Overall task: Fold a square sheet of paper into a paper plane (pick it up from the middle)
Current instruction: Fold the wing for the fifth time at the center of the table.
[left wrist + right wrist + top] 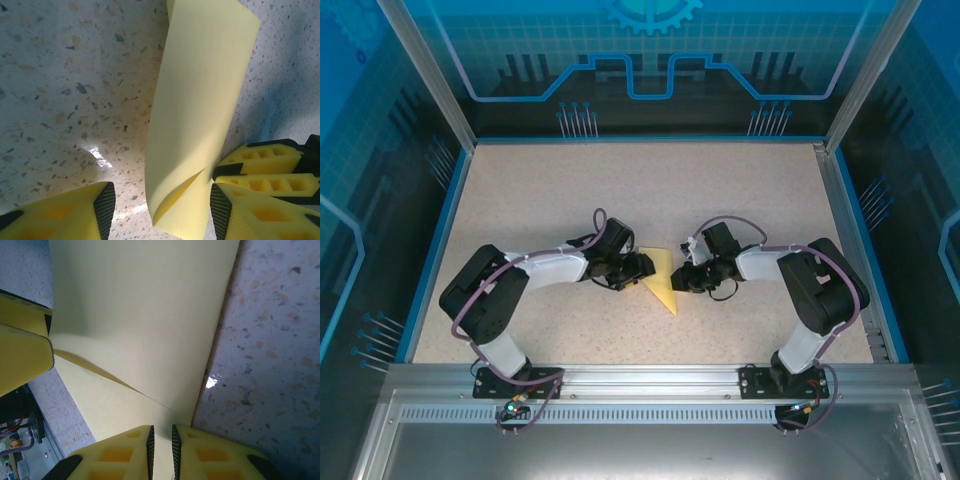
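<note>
Folding is under way but not near done. The sheet of paper (pixel 662 283) sits at the middle of the table (pixel 620 190) between the two arms, doubled over into a narrow pointed shape, with one flap curling up off the layer beneath. The right gripper (pixel 161 452) is at its edge, fingers almost together. The left gripper (pixel 162 210) straddles the near end with jaws spread — one pad just beside the paper, nothing clamped. By my judgement, flattening that flap and the wing folds are left.

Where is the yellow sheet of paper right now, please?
In the top view the yellow paper sits on the table, between the grippers: the right gripper is at its edge, the left gripper straddles it.
</note>
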Robot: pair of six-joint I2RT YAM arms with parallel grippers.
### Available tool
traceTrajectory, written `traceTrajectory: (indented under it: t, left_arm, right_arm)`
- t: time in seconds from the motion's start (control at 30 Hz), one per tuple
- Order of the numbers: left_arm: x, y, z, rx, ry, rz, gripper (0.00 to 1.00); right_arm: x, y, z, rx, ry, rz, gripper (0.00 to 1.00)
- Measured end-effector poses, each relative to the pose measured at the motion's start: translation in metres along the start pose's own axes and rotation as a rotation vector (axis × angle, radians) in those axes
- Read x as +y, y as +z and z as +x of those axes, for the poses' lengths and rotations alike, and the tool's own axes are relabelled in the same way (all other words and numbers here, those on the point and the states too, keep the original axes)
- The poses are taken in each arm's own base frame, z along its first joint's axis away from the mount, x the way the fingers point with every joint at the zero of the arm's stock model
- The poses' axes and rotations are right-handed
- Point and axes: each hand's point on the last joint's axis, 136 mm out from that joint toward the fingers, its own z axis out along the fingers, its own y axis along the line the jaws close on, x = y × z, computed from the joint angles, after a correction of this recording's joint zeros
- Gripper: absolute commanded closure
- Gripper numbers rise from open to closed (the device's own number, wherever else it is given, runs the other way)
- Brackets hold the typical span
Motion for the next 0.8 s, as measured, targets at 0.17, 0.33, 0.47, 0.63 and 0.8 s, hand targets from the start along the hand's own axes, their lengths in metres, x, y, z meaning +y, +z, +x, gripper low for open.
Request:
traceTrajectory:
  t: [0.17, 0.33, 0.47, 0.63, 0.8]
  left_arm:
    - [-0.008, 0.005, 0.003, 0.014, -0.002, 0.035, 0.63]
    - [-0.017, 0.005, 0.005, 0.021, 0.010, 0.066, 0.79]
    - [-0.024, 0.003, 0.002, 0.015, 0.023, 0.081, 0.89]
    - [-0.030, 0.001, -0.001, 0.008, 0.030, 0.086, 0.97]
    - [-0.033, 0.000, -0.002, 0.007, 0.030, 0.082, 0.99]
  right_arm:
    - [0.000, 0.000, 0.000, 0.000, 0.001, 0.000, 0.79]
    - [0.000, 0.000, 0.000, -0.001, 0.003, -0.003, 0.77]
    - [0.001, -0.001, 0.000, -0.003, 0.001, -0.003, 0.75]
    - [0.002, -0.008, -0.004, -0.032, -0.024, 0.026, 0.65]
    - [0.009, -0.032, -0.007, -0.132, -0.099, 0.075, 0.53]
